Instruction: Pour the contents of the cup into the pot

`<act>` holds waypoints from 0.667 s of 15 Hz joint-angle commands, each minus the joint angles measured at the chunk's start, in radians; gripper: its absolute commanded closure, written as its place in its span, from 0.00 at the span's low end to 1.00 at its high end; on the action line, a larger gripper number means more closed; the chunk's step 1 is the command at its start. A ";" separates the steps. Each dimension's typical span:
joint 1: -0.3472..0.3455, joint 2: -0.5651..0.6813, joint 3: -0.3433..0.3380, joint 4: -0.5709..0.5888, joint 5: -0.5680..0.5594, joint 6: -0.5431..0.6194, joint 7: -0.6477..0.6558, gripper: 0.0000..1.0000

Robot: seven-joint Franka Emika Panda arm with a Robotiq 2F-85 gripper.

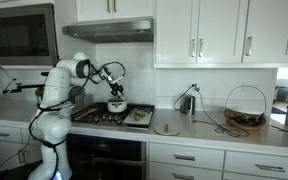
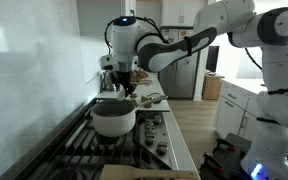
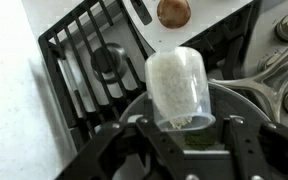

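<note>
Wrist view: cup [image 3: 179, 85] axis up-frame, mouth at gripper [image 3: 186, 130]

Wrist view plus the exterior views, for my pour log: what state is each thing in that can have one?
gripper: shut on the cup, above the pot.
cup: held, white grains inside, none seen falling.
pot: upright on the stove, no lid.
cabinet doors: closed.
</note>
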 commanded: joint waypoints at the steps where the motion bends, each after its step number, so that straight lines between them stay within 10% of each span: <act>1: 0.000 -0.007 0.005 -0.031 -0.103 0.040 0.062 0.70; 10: -0.013 -0.010 0.014 -0.133 -0.332 0.084 0.154 0.70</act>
